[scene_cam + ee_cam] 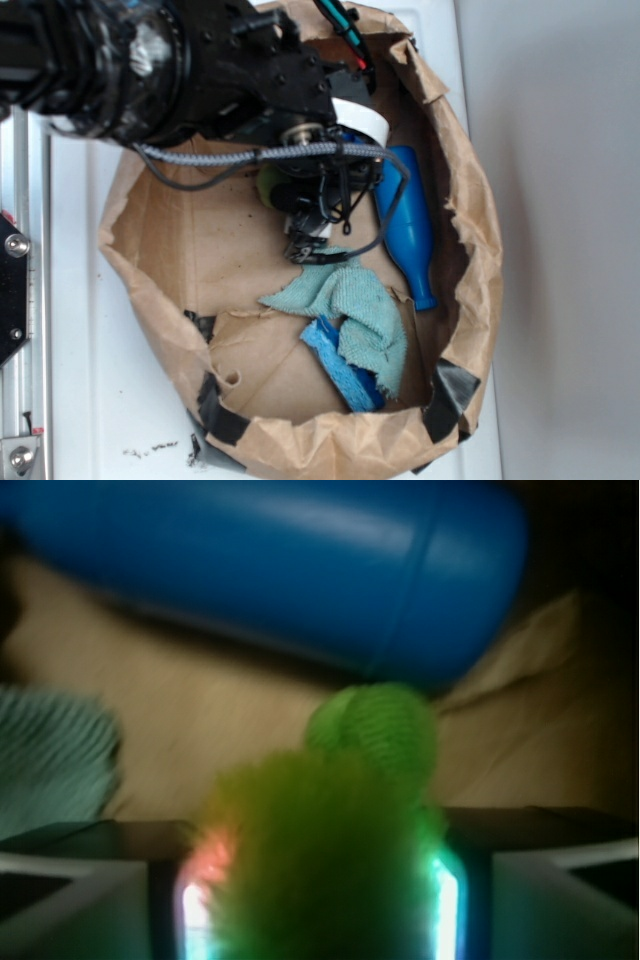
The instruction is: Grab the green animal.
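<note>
The green animal (pixel 330 860) sits between my fingers in the wrist view. Its fuzzy lime body fills the gap from one lit pad (pixel 192 910) to the other, and its bumpy rounded head (pixel 385 730) pokes out ahead. My gripper (pixel 320 890) is shut on it. From the exterior camera only a patch of the green animal (pixel 267 186) shows, under the black arm. The gripper (pixel 303 228) hangs low inside the brown paper tub and most of the toy is hidden.
A blue bottle (pixel 410 225) lies just right of the gripper, close ahead of the toy's head as the blue bottle (pixel 300 570). A teal cloth (pixel 350 305) covers a blue block (pixel 345 372). Crumpled paper walls (pixel 475 200) ring everything.
</note>
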Available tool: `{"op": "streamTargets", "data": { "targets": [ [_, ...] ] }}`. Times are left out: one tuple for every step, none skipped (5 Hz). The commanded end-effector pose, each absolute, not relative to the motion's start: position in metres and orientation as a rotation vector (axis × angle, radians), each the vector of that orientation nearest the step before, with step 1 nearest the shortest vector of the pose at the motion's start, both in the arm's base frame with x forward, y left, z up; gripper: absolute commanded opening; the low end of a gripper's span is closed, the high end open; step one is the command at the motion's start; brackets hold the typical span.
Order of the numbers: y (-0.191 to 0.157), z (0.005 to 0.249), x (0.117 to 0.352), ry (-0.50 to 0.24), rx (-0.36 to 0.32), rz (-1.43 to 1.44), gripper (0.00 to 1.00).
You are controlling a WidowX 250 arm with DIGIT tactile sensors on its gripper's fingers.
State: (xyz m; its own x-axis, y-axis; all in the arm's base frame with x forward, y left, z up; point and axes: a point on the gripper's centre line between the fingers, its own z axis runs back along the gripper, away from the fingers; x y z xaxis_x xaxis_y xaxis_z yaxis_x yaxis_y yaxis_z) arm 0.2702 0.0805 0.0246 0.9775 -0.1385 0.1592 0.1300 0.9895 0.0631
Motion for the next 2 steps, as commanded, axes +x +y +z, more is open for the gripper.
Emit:
{"op": "streamTargets", "data": {
  "targets": [
    [0.08,0.115,0.279,-0.159,-0.02,-0.101,0.0],
    [0.071,0.141,0.28,-0.135,-0.017,-0.12,0.0]
  ]
}}
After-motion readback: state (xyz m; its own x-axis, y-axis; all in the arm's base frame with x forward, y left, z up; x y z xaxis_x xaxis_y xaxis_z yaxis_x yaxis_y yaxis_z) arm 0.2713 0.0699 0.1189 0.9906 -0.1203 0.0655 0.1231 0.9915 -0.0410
